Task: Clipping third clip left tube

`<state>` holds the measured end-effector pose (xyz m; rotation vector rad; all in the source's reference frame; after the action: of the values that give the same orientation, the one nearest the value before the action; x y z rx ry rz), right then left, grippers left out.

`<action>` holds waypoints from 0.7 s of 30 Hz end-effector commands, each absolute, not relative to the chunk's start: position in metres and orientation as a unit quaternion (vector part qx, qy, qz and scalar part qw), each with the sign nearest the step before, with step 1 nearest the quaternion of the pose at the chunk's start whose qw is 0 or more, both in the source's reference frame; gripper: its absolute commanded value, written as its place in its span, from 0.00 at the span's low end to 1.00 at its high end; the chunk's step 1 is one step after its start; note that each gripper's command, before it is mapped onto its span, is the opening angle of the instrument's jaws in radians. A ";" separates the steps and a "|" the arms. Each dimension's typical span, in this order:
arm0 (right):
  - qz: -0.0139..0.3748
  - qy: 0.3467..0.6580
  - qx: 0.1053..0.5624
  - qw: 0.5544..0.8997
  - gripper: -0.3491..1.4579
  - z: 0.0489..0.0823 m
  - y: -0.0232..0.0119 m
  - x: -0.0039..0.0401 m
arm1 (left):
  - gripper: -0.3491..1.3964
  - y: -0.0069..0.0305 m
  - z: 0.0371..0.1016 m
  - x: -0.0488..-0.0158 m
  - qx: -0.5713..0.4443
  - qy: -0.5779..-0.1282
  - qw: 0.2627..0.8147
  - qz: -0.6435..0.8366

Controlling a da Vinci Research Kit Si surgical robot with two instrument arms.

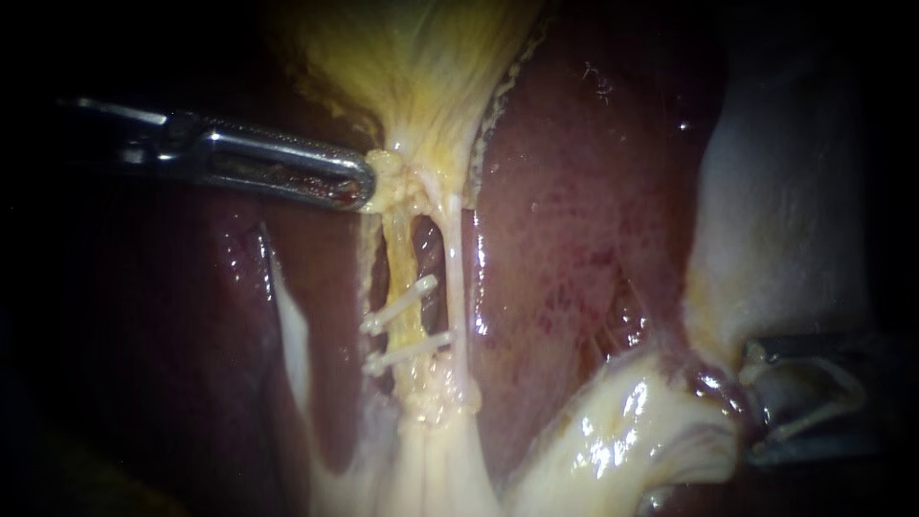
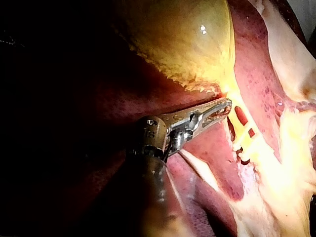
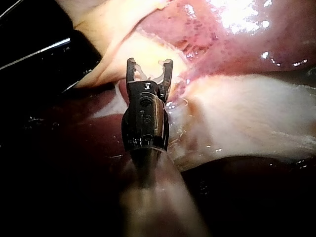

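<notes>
The left tube (image 1: 395, 254), crossed by two clips (image 1: 397, 304), is pictured well apart from the right instrument (image 1: 766, 402), whose spread jaws are seen clamped on a white clip (image 3: 147, 75). The gallbladder (image 1: 421, 77) is gripped at its neck by the left instrument (image 1: 359, 187), just above the tube.

You have two instruments: your left instrument (image 1: 359, 187) at ten o'clock in the endoscope view and your right instrument (image 1: 799, 407) at four o'clock. You can count two tubes side by side near the centre, the left tube (image 1: 400, 258) and the right tube (image 1: 452, 278). There are three clips: an upper clip (image 1: 400, 304) and a lower clip (image 1: 407, 352) on the left tube toward seven o'clock, and one loaded clip (image 3: 150, 75) between your right instrument's jaws. There is one gallbladder (image 1: 421, 67) at twelve o'clock and one liver (image 1: 565, 220).
</notes>
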<state>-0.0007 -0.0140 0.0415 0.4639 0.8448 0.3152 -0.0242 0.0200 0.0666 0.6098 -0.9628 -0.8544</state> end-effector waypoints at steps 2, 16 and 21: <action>0.151 0.405 0.222 0.874 0.47 0.0415 -0.0140 -0.0007 | 0.00 0.0200 0.0666 -0.0241 0.280 -0.442 0.757 -0.392; 0.152 0.404 0.222 0.874 0.47 0.0417 -0.0139 -0.0006 | 0.00 0.0220 0.0642 -0.0206 0.281 -0.440 0.755 -0.396; 0.152 0.404 0.222 0.874 0.47 0.0418 -0.0138 -0.0006 | 0.00 0.0236 0.0626 -0.0187 0.273 -0.438 0.754 -0.407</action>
<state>-0.0006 -0.0139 0.0418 0.4626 0.8440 0.3175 -0.0186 0.0238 0.0624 0.5938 -0.9550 -0.8875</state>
